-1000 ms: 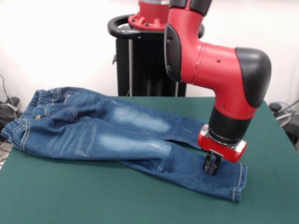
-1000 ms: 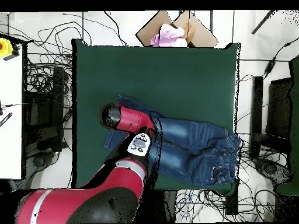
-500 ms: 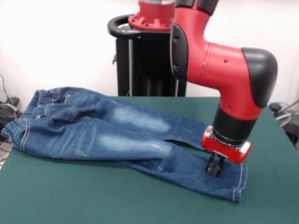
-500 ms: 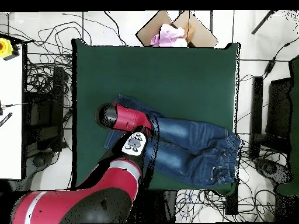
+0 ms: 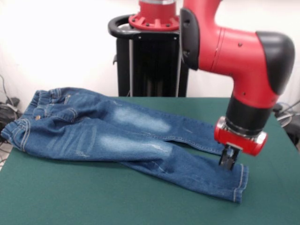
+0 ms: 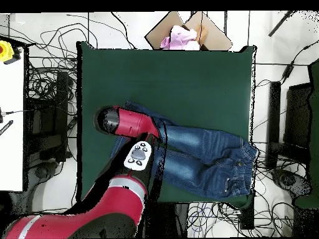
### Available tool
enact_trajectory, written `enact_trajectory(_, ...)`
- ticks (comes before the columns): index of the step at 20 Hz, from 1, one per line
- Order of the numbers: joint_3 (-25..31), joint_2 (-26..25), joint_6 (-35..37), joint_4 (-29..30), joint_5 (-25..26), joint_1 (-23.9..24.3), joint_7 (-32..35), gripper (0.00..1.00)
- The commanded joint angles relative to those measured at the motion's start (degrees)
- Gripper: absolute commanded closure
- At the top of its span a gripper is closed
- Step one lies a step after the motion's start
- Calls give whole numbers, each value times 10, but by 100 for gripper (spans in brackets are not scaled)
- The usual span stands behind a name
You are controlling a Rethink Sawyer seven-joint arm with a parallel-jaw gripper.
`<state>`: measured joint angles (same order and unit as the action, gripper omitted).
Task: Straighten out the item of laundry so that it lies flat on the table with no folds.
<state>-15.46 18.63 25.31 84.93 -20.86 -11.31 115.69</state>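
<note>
The item of laundry (image 5: 117, 136), a small pair of faded blue jeans, lies on the green table (image 5: 93, 197). Its waistband is at the left in the front view, and its legs run right, overlapping near the knees. My gripper (image 5: 228, 163) comes straight down onto the nearer leg, just inside its hem (image 5: 240, 183). It looks shut, with the tips at the denim. Whether cloth is pinched between them does not show. In the overhead view the jeans (image 6: 205, 155) stretch from the waistband at the right to the leg ends at the left. There my wrist hides the gripper.
A cardboard box (image 6: 187, 31) with pink cloth sits beyond the table's far edge in the overhead view. Cables lie on the floor on both sides. The jeans' waistband lies close to the table's edge (image 5: 5, 154).
My gripper has slid along the nearer leg toward its hem, rightward in the front view. The jeans have hardly shifted.
</note>
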Motion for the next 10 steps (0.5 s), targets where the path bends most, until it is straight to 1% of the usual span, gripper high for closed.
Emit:
enact_trajectory(1, 29, 37, 64, -6, -5, 4, 93, 100)
enact_trajectory(4, 24, 35, 73, -14, -2, 0, 97, 100)
enact_trajectory(6, 19, 24, 66, -22, -2, -5, 104, 100)
enact_trajectory(10, 11, -19, 13, -39, -4, -17, 123, 100)
